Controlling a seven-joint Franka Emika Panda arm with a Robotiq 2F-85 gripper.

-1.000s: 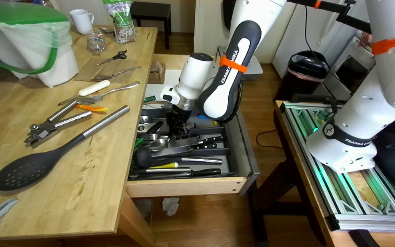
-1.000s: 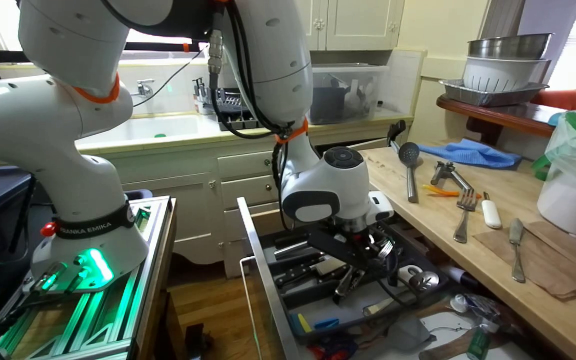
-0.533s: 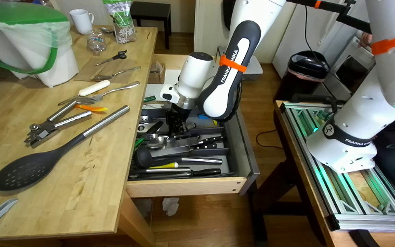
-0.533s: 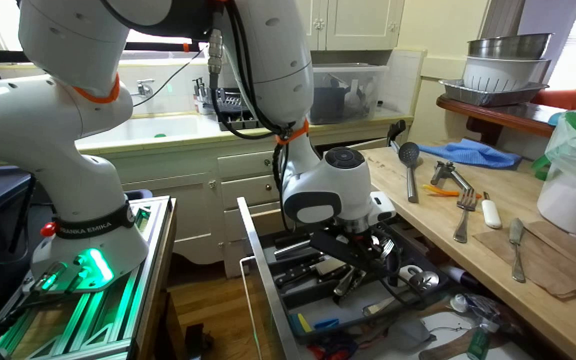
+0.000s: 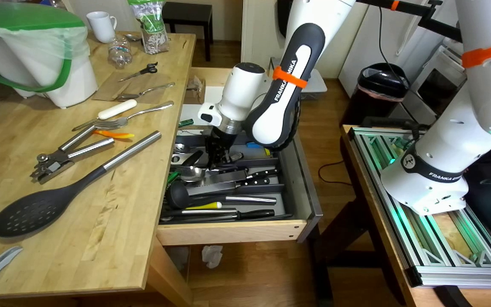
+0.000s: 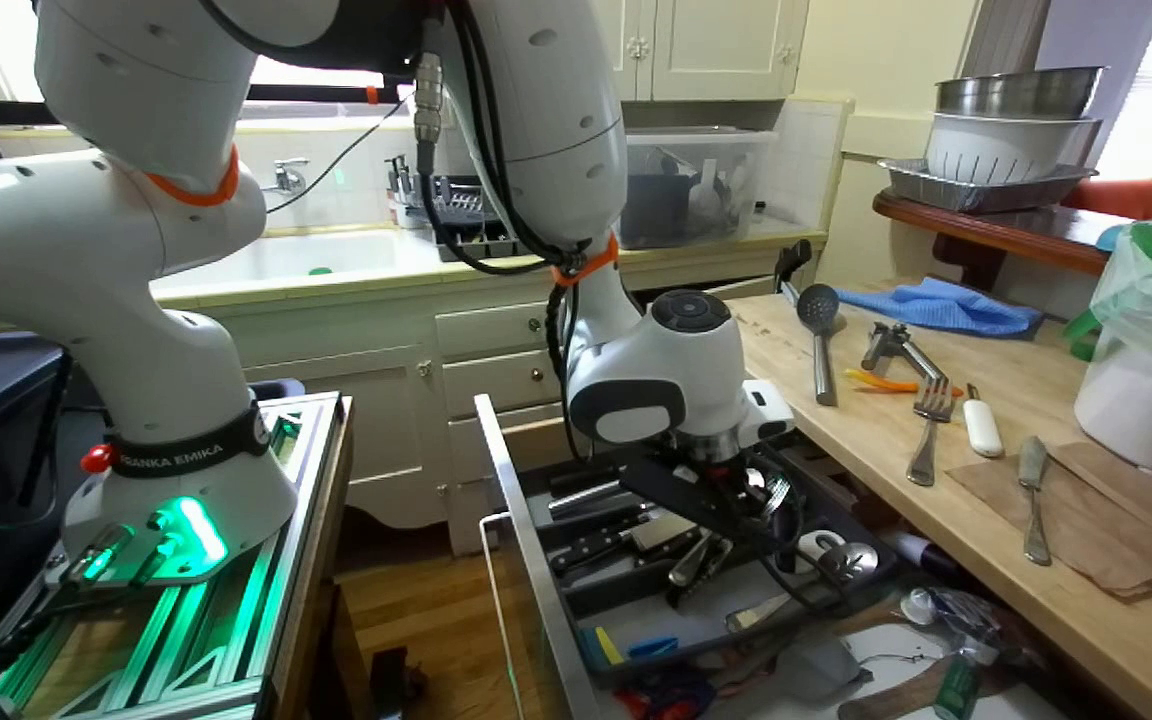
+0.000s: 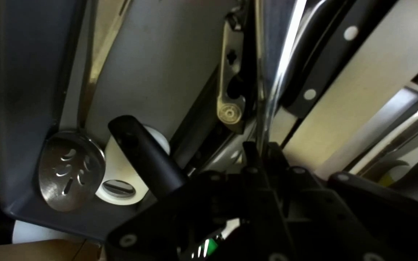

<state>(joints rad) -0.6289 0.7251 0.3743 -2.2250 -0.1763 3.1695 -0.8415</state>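
Metal utensil (image 7: pixel 276 50) is pinched in the narrowed fingers (image 7: pixel 251 155) of an arm (image 5: pixel 286 90) lettered "FRANKA EMIKA".

In an exterior view, the grey divided plastic tray (image 5: pixel 268 162) at the frame's centre holds black-handled steel knives (image 5: pixel 232 186) and a black round-bowled ladle (image 5: pixel 178 195), while the light-brown wooden table (image 5: pixel 100 221) at left bears a steel-handled black perforated spoon (image 5: pixel 58 200).

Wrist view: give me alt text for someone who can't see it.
The black claw pinches a shiny metal utensil over a crowded gray tray. At the picture's left, a slotted metal server lies beside a white tool; to the right, a black riveted handle lies slantwise.
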